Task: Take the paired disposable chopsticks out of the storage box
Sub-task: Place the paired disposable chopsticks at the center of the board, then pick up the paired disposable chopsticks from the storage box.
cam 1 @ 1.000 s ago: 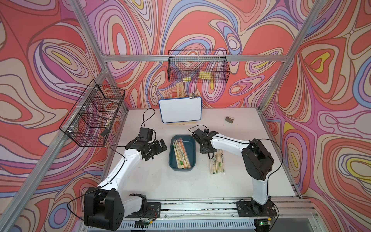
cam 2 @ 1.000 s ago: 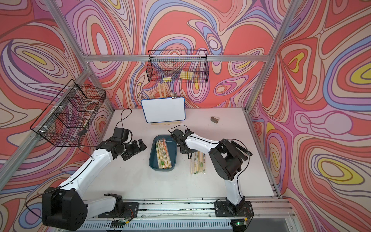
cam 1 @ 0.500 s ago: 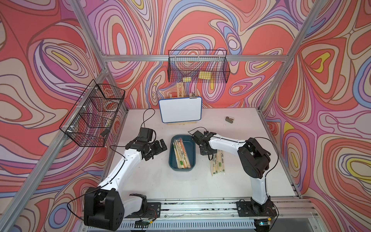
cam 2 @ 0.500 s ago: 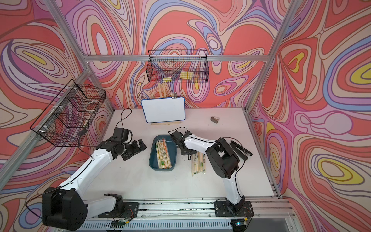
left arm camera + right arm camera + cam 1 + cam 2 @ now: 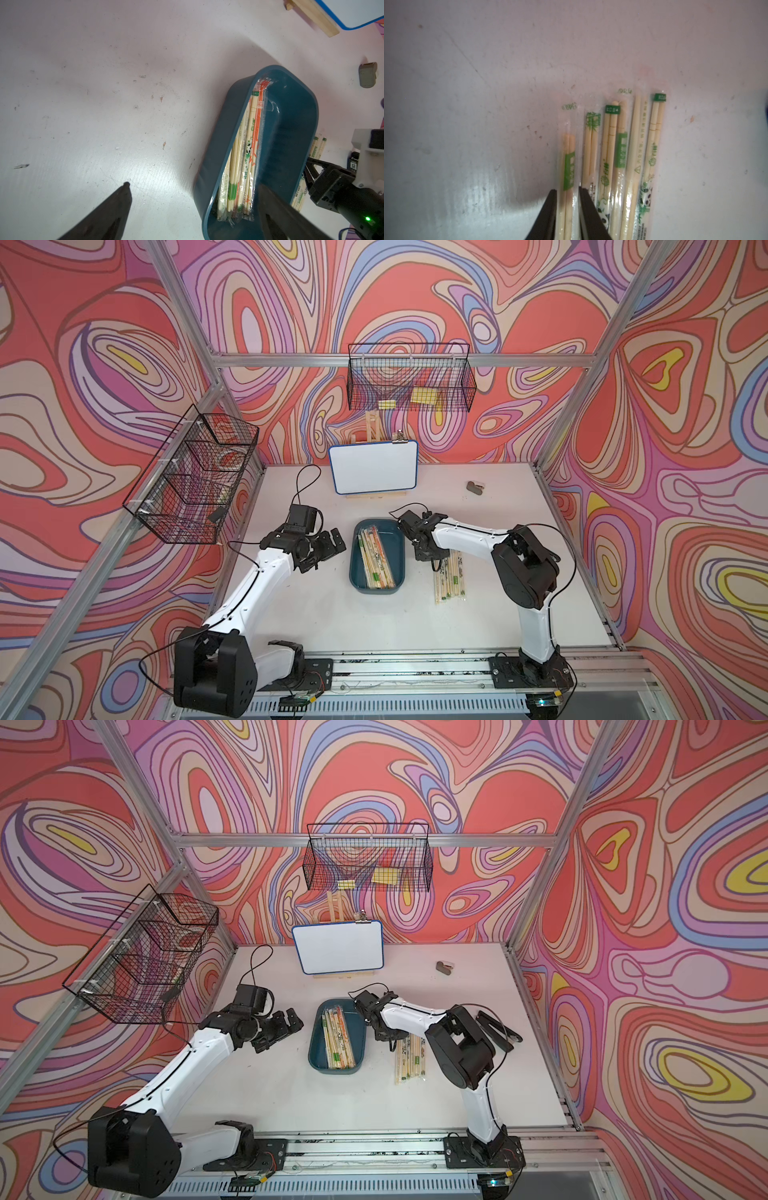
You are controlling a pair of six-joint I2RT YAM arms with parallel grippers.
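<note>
pale bamboo chopstick pairs (image 5: 376,558) in clear printed sleeves, heaped along left side of shallow teal plastic storage box (image 5: 395,549), dead centre in both top views. second bunch of sleeved pairs (image 5: 449,578) flat on white table (image 5: 374,635), just right of box. right gripper (image 5: 568,190) down on that bunch, jaws slightly apart either side of one green-banded pair. left gripper (image 5: 193,186) left of box, jaws spread wide, nothing in them.

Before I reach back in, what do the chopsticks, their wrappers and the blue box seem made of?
Paired disposable chopsticks: pale tan, matte, likely bamboo or wood.
Sleeves: clear glossy film, glinting and wrinkled at the sealed ends, probably thin plastic.
Storage box: dark teal, smooth, slightly shiny, with rounded moulded corners, most likely rigid plastic.
</note>
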